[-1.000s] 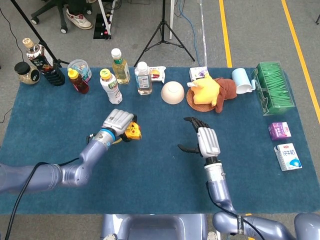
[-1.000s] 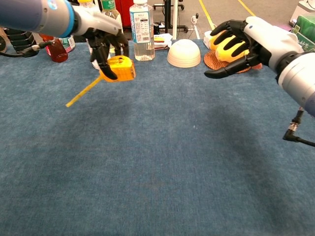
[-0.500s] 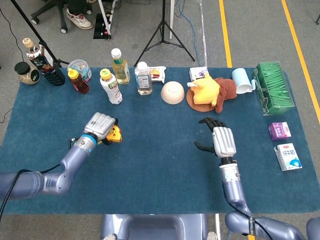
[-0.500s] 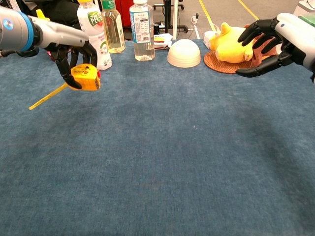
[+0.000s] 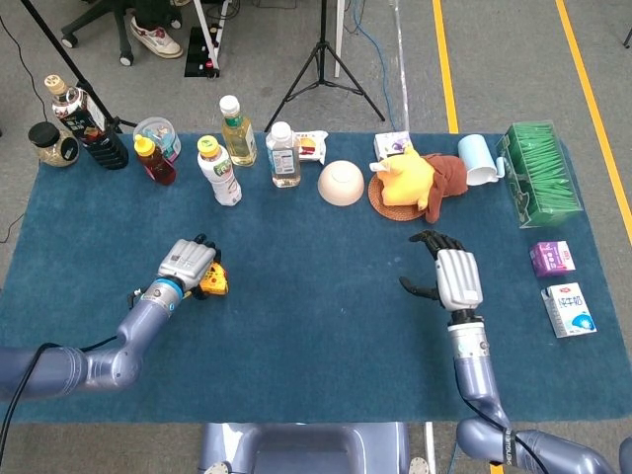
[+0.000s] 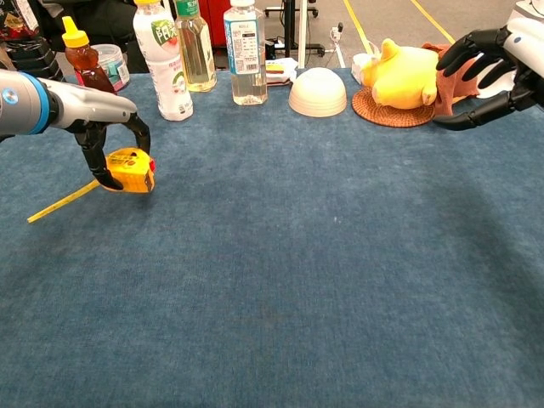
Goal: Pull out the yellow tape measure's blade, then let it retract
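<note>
While the left hand (image 6: 109, 144) grips the yellow tape measure (image 6: 129, 170), blade (image 6: 64, 201) out, retraction remains; the right hand (image 5: 455, 277) is empty, fingers spread.

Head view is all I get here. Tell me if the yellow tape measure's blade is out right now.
Observer: It is out. The chest view shows the blade above the blue cloth, running from the yellow tape measure toward the robot's left.
Operator: Check the left hand's grip for me.
Observer: The left hand arches over the case from above, with its fingers hooked down around it.
Operator: Confirm the right palm is empty.
Observer: It is. From the chest view the right hand holds nothing; its fingers are spread, and it shows just right of the yellow plush toy.
</note>
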You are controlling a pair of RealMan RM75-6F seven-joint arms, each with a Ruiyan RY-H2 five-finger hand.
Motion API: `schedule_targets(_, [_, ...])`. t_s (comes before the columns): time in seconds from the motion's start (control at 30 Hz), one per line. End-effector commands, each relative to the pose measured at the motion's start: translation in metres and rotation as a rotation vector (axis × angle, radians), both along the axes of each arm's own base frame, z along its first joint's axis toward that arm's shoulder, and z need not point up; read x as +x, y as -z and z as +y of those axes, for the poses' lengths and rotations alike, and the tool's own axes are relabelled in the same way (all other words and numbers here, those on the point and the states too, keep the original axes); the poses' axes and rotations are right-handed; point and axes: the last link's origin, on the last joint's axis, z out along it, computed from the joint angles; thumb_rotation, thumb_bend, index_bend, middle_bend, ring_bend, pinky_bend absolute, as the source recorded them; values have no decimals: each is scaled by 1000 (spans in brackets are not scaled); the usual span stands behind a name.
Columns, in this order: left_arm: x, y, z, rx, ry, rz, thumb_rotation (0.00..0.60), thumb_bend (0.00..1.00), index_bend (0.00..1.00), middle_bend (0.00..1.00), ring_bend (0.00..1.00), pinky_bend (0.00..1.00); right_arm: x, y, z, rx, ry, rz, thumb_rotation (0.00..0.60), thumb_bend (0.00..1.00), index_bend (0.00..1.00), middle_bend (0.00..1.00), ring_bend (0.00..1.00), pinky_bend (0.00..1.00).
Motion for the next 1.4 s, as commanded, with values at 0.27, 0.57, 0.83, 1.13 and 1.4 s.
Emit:
schedule_targets(0.27, [-14,-35,-7,131,-8,-130,594,200,106,49,0,217,-9,-9,0,-19,9,17,544,204,314,306,304,281])
schedule_targets(0.57, [-44,-73,-44,423,66,-204,599,209,248,88,4,267,-27,-25,3,-53,19,67,542,214,332,322,323,308])
schedule_targets(0.83, [-91,-101,-91,638,61,-254,599,238,408,239,133,334,-54,-40,14,-69,53,182,544,264,391,351,352,354])
schedule_targets(1.13, [-137,-114,-142,762,13,-249,600,254,526,348,221,382,-84,-59,43,-116,110,221,543,331,454,409,405,364])
schedule_targets(1.4, [-148,-121,-167,815,24,-244,600,260,568,395,253,397,-96,-65,68,-129,135,212,545,341,467,425,414,368])
